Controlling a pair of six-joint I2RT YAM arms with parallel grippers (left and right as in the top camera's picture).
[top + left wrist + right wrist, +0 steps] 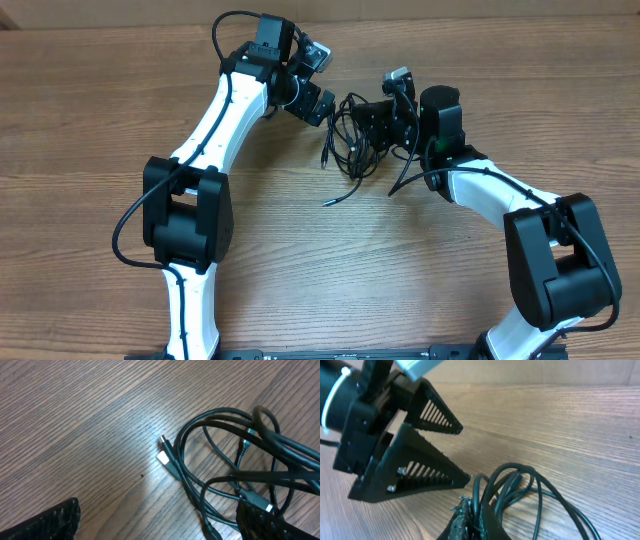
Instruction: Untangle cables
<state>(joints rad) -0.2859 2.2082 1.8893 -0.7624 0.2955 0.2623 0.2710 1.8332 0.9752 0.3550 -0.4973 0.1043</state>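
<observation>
Right hand [469, 510]: pinched shut on the cables [348, 140], 3 o'clock side.
Left hand [465, 455]: wide, empty, 10 o'clock.
Risk: several strands look pinched together; pulling may tighten the tangle.

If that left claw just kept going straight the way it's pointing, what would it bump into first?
Probably the cables: the open left gripper points at the tangle, likely reaching the plug on its near side first. Depth is hard to judge.
</observation>
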